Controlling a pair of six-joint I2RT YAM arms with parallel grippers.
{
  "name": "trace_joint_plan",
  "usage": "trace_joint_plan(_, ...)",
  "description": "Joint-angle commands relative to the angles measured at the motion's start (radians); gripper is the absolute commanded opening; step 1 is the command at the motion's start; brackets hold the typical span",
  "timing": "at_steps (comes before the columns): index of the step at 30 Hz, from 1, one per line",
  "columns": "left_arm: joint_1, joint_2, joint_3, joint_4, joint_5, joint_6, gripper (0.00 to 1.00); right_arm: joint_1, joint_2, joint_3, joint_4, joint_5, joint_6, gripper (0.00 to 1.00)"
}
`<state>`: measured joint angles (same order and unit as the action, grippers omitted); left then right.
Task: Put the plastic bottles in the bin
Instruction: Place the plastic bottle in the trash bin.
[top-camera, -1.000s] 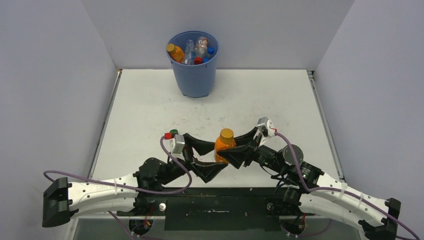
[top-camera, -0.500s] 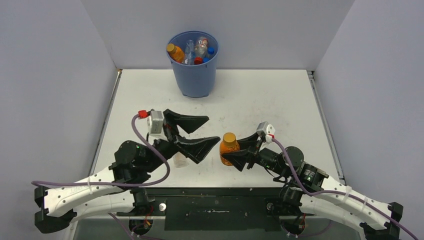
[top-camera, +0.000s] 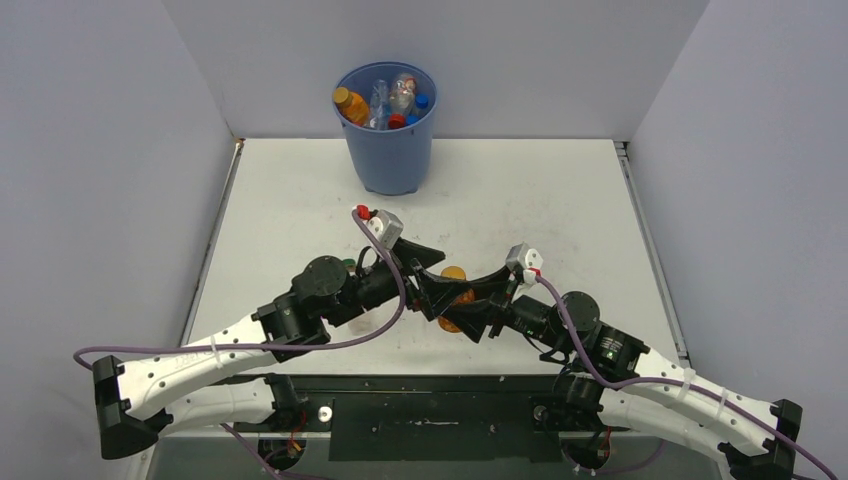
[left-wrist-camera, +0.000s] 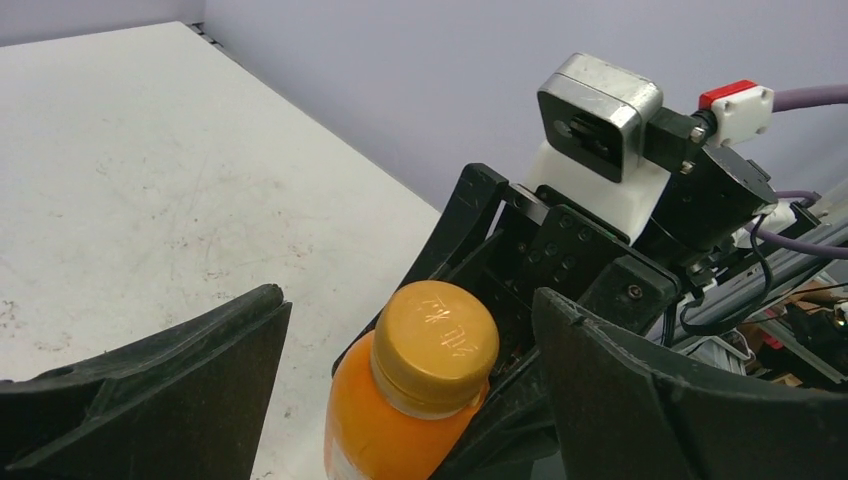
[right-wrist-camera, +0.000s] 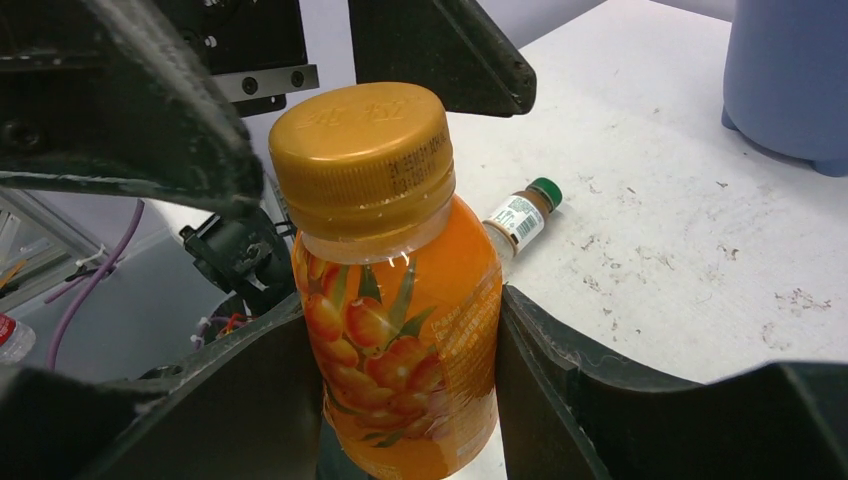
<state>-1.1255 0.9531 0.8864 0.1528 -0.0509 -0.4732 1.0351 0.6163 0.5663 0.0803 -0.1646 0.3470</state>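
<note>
My right gripper (top-camera: 457, 308) is shut on an orange bottle (top-camera: 453, 273) with a gold cap and holds it upright near the table's front. In the right wrist view the bottle (right-wrist-camera: 400, 320) sits between my fingers (right-wrist-camera: 560, 380). My left gripper (top-camera: 438, 280) is open, its jaws either side of the bottle's top without touching it; the cap (left-wrist-camera: 436, 340) shows between them in the left wrist view. The blue bin (top-camera: 386, 150) stands at the back centre, holding several bottles (top-camera: 352, 104). A small brown bottle with a green cap (right-wrist-camera: 520, 214) lies on the table.
The small bottle's green cap (top-camera: 347, 264) peeks out behind my left arm. The bin's base (right-wrist-camera: 790, 90) shows at the right wrist view's upper right. Grey walls enclose the white table (top-camera: 560, 200) on three sides.
My left arm swung away to the left, then came back right; its open jaws now straddle the top of the orange bottle. My right gripper has kept hold of the bottle, shifting slightly.
</note>
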Motion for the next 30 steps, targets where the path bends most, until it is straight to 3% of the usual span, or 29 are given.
trace_joint_plan(1,0.022,0.014,0.020,0.027,0.046,-0.039,0.85,0.003,-0.008,-0.002,0.081,-0.015,0.000,0.22)
trace_joint_plan(5,0.024,0.034,0.017,0.048,0.105,-0.042,0.71,0.003,-0.009,-0.001,0.082,-0.013,0.000,0.22)
trace_joint_plan(10,0.024,0.054,0.016,0.048,0.134,-0.047,0.75,0.003,-0.013,0.000,0.079,-0.004,0.000,0.23)
trace_joint_plan(11,0.024,0.055,0.014,0.050,0.136,-0.047,0.72,0.003,-0.014,0.000,0.079,-0.004,0.001,0.23)
trace_joint_plan(12,0.023,0.056,0.011,0.055,0.139,-0.045,0.68,0.003,-0.015,0.000,0.079,-0.005,0.001,0.23)
trace_joint_plan(16,0.024,0.050,-0.001,0.083,0.125,-0.034,0.25,0.002,-0.019,0.001,0.076,-0.008,0.005,0.24)
trace_joint_plan(17,0.024,0.050,-0.001,0.088,0.114,-0.031,0.14,0.002,-0.020,0.002,0.072,-0.007,0.009,0.27)
trace_joint_plan(18,0.025,0.050,0.000,0.095,0.101,-0.029,0.02,0.003,-0.021,0.007,0.062,0.000,0.016,0.38)
trace_joint_plan(19,0.026,0.050,0.002,0.101,0.086,-0.025,0.00,0.003,-0.024,0.013,0.055,0.004,0.021,0.65)
trace_joint_plan(20,0.030,0.051,0.007,0.106,0.072,-0.016,0.00,0.003,-0.025,0.020,0.041,0.007,0.027,0.77)
trace_joint_plan(21,0.037,0.054,0.022,0.102,0.061,-0.002,0.00,0.003,-0.028,0.030,0.025,0.015,0.032,0.99)
trace_joint_plan(22,0.050,0.056,0.044,0.089,0.038,0.015,0.00,0.003,-0.032,0.040,0.007,0.026,0.035,0.91)
trace_joint_plan(23,0.073,0.061,0.072,0.074,0.023,0.034,0.00,0.003,-0.038,0.051,-0.015,0.035,0.035,0.90)
trace_joint_plan(27,0.290,0.105,0.207,0.084,0.007,0.064,0.00,0.003,-0.080,0.072,-0.077,0.098,0.026,0.90)
trace_joint_plan(30,0.500,0.194,0.274,0.213,0.032,-0.027,0.00,0.003,-0.109,0.056,-0.101,0.157,0.026,0.90)
